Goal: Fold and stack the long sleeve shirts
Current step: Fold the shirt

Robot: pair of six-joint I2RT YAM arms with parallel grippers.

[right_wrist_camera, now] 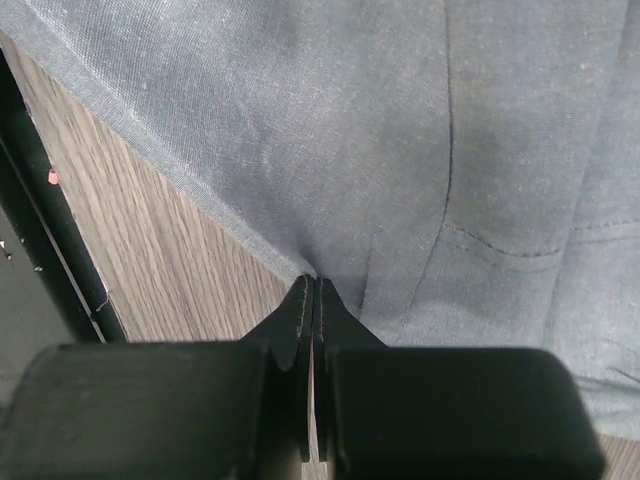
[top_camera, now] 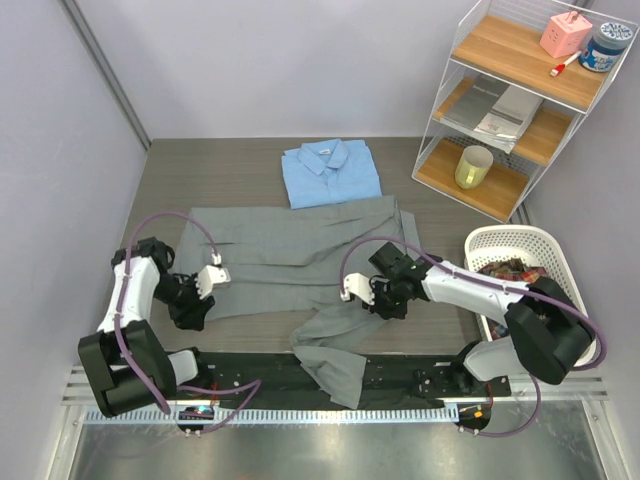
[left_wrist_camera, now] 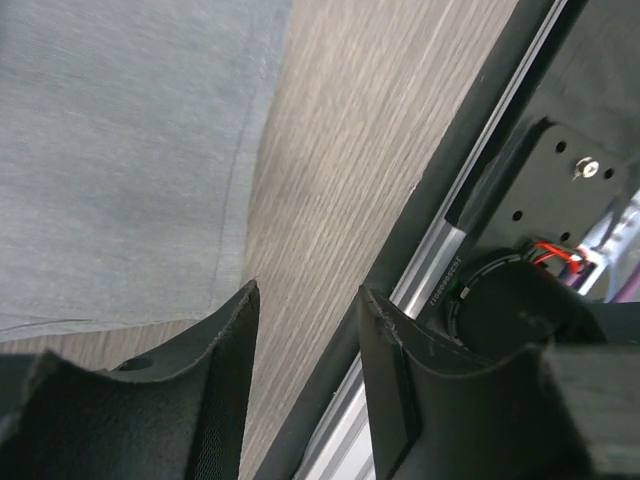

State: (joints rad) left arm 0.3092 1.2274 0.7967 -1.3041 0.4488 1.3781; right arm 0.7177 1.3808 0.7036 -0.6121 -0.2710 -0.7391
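While the right gripper (right_wrist_camera: 313, 300) sits pinched tight on a fold of the grey shirt (top_camera: 290, 255), the left gripper (left_wrist_camera: 305, 305) hangs with its jaws parted and nothing between them, over bare wood just beside that shirt's edge. The grey shirt lies spread across the middle of the table (top_camera: 180, 170), one part trailing over the black rail (top_camera: 420, 378) at the near edge; the light blue shirt (top_camera: 330, 172) lies folded just behind it. To the right stand a white basket (top_camera: 515, 232) with something inside and a wire shelf rack (top_camera: 500, 45) holding a yellow cup (top_camera: 473, 167), papers (top_camera: 500, 108), a pink box (top_camera: 565, 35) and a blue-lidded jar (top_camera: 607, 47). Pale walls close in the grey-brown wood-grain table on three sides
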